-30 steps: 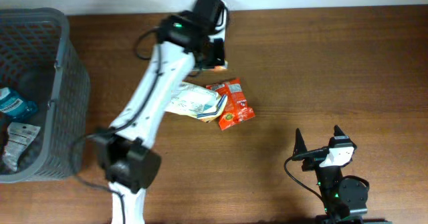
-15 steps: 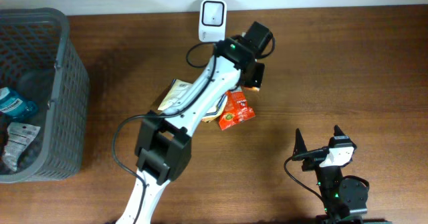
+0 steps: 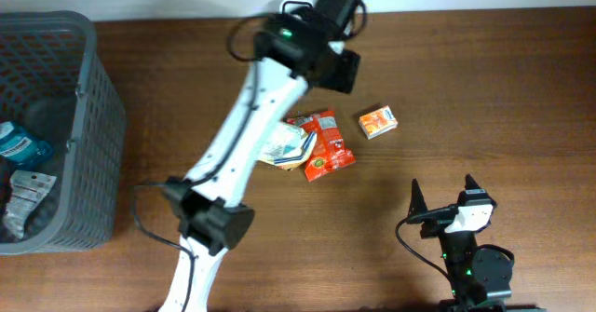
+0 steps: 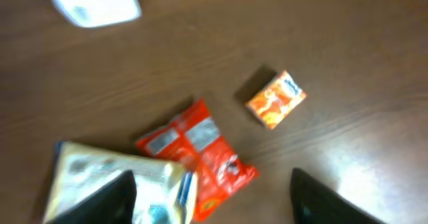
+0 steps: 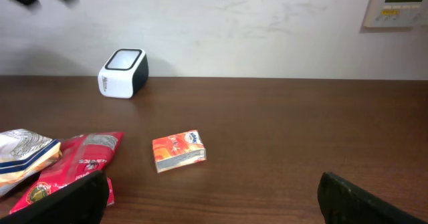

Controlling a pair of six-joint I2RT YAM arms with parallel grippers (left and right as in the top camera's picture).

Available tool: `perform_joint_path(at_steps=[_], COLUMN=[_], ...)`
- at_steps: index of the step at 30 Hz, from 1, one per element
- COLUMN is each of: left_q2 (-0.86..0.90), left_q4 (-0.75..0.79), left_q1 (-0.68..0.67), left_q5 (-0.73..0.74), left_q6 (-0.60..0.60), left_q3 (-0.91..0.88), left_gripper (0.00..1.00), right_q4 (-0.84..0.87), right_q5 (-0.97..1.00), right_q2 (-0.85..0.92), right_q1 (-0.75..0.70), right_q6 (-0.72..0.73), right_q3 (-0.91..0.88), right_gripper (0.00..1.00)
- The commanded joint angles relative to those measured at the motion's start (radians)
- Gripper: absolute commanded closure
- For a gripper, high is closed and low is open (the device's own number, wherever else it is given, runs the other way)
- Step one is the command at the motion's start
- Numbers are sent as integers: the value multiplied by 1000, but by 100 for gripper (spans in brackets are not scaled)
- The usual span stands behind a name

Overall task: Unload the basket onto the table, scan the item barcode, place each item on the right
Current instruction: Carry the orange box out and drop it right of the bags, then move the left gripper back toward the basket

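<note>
Right wrist view shows the scanner (image 5: 123, 73), mostly hidden overhead by the left arm (image 3: 251, 116). Box (image 3: 379, 122), gripped earlier, now lies on the table beside the pouch (image 3: 321, 144). Left gripper (image 4: 210, 200) and right gripper (image 3: 442, 189): jaws spread, empty

Even, soft indoor light. My left wrist view is motion-blurred; faint glare marks the brown wooden table (image 4: 374, 63), lower right.

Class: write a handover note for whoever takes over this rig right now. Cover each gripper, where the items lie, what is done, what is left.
Left gripper: open, empty, above the items.
Right gripper: open, empty, parked at the near edge.
Orange box lies alone, right of the overlapping red pouch and pale packet. Scanner stands at the far edge.
Done: box set apart, probably scanned.
Left: probably the items still in the grey crate.
</note>
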Motion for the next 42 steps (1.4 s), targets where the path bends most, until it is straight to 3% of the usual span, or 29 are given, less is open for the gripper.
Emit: perform_joint_path(at_steps=[1, 9, 10, 15, 17, 20, 25, 28, 31, 33, 39, 42], left_q2=[-111, -345, -370, -410, -410, -410, -409, -409, -408, -408, -408, -408], left_q4=[-95, -269, -269, -269, -269, -265, -83, 76, 223, 308, 460, 468], left_q1=[104, 465, 521, 780, 911, 1030, 1125, 1143, 1161, 1178, 1220, 1235], left_q5=[-11, -6, -8, -18, -142, -158, -169, -293, -436, -491, -491, -490], left_q6=[14, 28, 63, 64, 63, 59, 59, 59, 60, 64, 209, 216], left_q3=[124, 160, 158, 157, 113, -32, -387, -608, -803, -908, -1118, -1152], left_gripper=[8, 5, 1, 0, 0, 1, 3, 10, 0, 1, 4, 16], right_q4=[-7, -7, -7, -7, -7, -7, -7, -7, -7, -7, -7, -7], right_q5=[11, 11, 11, 11, 11, 11, 11, 11, 11, 11, 11, 11], right_q2=[-4, -4, -4, -4, -4, -4, -4, -4, -4, -4, -4, -4], right_q1=[6, 6, 6, 6, 6, 6, 6, 6, 6, 6, 6, 6], right_q6=[1, 1, 1, 1, 1, 1, 1, 1, 1, 1, 1, 1], right_q3=[-5, -5, -5, -5, -5, -5, -5, -5, -5, -5, -5, -5], right_gripper=[1, 1, 2, 1, 2, 1, 2, 1, 2, 1, 1, 1])
